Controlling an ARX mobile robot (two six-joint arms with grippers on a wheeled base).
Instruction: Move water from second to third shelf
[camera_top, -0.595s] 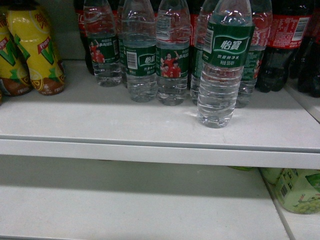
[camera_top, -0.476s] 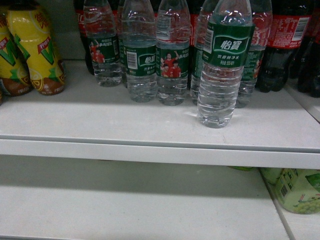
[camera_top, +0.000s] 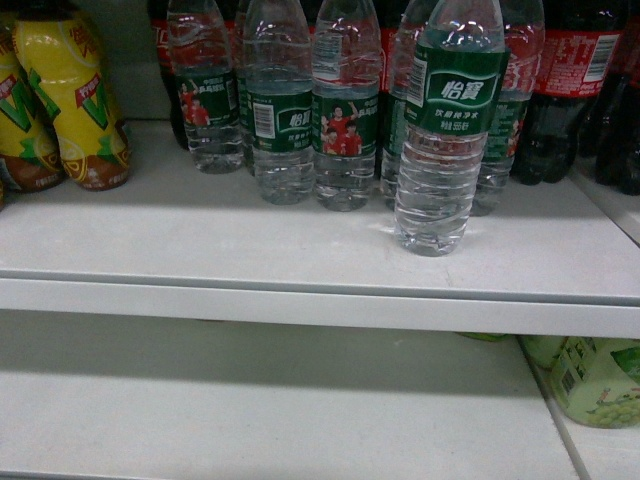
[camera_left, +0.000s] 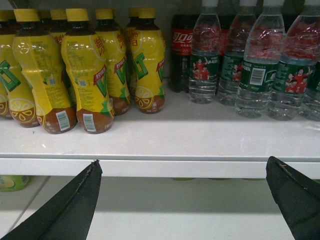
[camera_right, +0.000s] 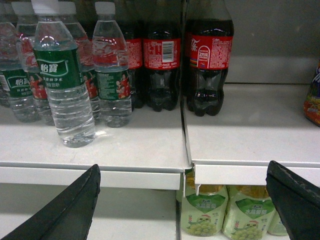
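The left gripper (camera_left: 182, 200) has its black fingers (camera_left: 75, 200) spread wide and empty below the white upper shelf's (camera_left: 165, 145) front lip, with yellow juice bottles (camera_left: 85, 70) at ten o'clock. The right gripper (camera_right: 182, 200) is likewise wide apart and empty, its fingers (camera_right: 295, 197) low in that wrist view. The clear ribbed water bottle with a green wrap label (camera_right: 62, 82) stands upright at its eleven o'clock on that shelf, just ahead of a row of similar water bottles (camera_top: 285, 100), with dark red-labelled cola bottles (camera_right: 207, 57) at one o'clock and pale green bottles (camera_right: 227, 212) on the white lower shelf (camera_top: 260, 400).
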